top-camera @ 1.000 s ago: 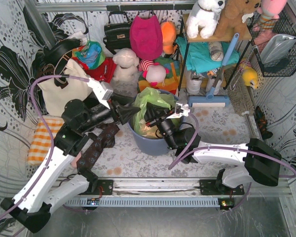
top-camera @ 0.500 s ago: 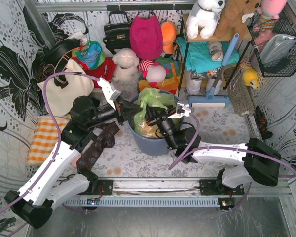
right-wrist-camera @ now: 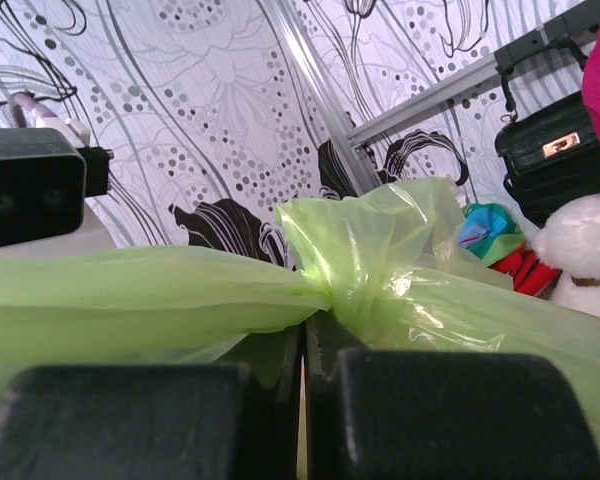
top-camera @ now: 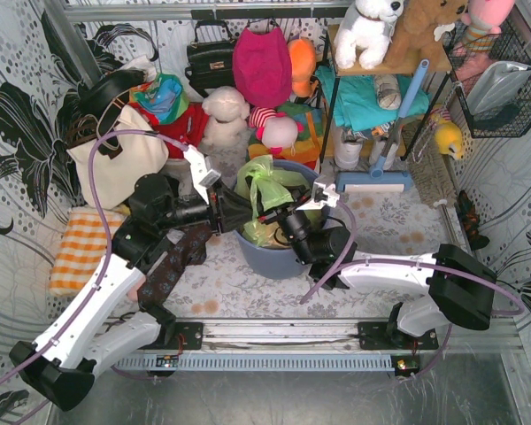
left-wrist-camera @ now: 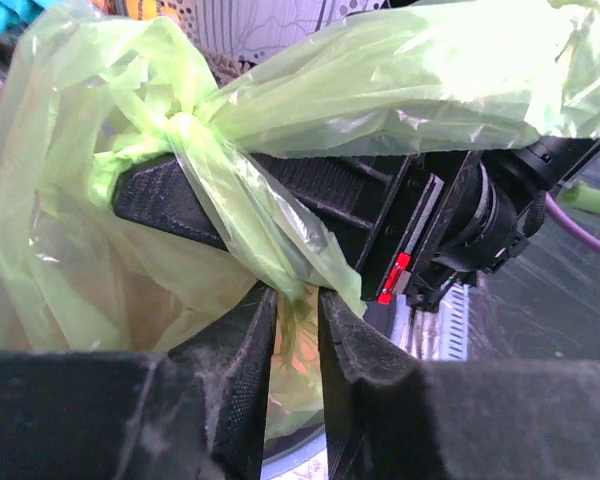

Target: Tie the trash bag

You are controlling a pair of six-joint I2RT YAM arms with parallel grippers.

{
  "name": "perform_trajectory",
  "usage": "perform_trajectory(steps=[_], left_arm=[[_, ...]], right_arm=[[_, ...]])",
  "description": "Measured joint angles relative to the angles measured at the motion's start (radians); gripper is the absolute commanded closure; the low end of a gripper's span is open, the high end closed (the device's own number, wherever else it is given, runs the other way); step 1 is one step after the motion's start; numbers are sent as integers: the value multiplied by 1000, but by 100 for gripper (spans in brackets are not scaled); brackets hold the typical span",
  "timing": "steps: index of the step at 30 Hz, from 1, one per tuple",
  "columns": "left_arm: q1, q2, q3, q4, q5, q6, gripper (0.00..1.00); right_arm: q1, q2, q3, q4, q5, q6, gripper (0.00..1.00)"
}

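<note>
1. In the middle of the desk (top-camera: 248,285), which has a pale flowered cover, stands a round blue-grey plastic bin (top-camera: 279,258). The thin translucent lime-green plastic trash bag (top-camera: 267,181) sits inside it, with its top above the rim.
2. The top of the trash bag is drawn into a tight, knot-like bunch, and loose puffs of plastic spread from this bunch to both sides.
3. The left tool (left-wrist-camera: 298,300) is at the bag from the left side. Its two black fingers stand a little apart, with a narrow gap between them. One twisted strip of the bag hangs down into this gap, but the fingers do not appear to clamp it.
4. The right tool (right-wrist-camera: 302,335) is at the bag from the right side. Its fingers are pressed fully together, and the gathered plastic is caught at their tips.
5. In the left wrist view the right tool lies across, just beyond the left fingers. The same strip is draped over its black finger and touches it.
6. Both tools are over the opening of the bin, very near each other. I cannot tell if they touch.
7. Behind the bin, at the back wall, are soft toys and bags, among them a magenta fabric bag (top-camera: 261,62).
</note>
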Motion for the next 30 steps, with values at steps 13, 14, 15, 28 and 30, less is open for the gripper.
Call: perform_trajectory(steps=[13, 14, 15, 28, 30], left_arm=[[-1, -95, 113, -139, -234, 53, 58], [-1, -100, 122, -135, -254, 49, 59], [-1, -103, 128, -130, -272, 42, 59], [10, 39, 201, -123, -451, -211, 68], [16, 58, 201, -140, -450, -234, 68]], right_arm=[[-17, -2, -1, -39, -111, 37, 100], [-17, -2, -1, -41, -120, 37, 100], [-17, -2, -1, -45, -128, 37, 100], [-22, -6, -11, -63, -166, 45, 100], [-22, -6, -11, -63, -167, 45, 100]])
